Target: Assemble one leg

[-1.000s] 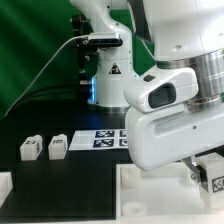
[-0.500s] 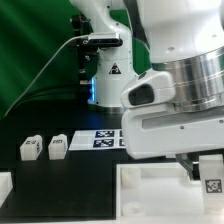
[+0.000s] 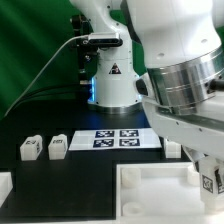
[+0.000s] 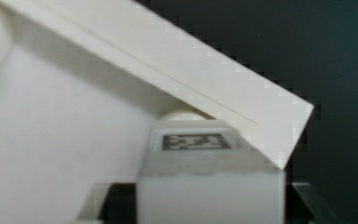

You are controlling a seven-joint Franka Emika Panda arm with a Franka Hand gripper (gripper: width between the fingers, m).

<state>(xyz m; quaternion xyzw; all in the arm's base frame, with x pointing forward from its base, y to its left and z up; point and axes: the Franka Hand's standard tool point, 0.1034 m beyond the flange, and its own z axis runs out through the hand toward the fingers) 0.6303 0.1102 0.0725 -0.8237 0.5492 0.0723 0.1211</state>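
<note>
Black table [image 3: 70,172], loose legs [image 3: 29,149] beside the marker board [image 3: 112,139] (arm [image 3: 185,90] partly blocking), fingers [image 4: 119,206] tight on one leg [image 4: 202,175] over tray [image 3: 150,192]

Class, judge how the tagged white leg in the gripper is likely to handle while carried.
The leg looks like hard plastic, so probably stiff when squeezed. Small, so likely light. Its smooth flat sides might slip if gripped loosely.

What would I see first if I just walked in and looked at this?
The huge white robot arm fills the exterior view's right side. Its gripper is shut on the leg, a small tagged block, by a corner of the big white tray-like part. At the exterior view's left, a spare leg and its twin sit beside the marker board.
</note>
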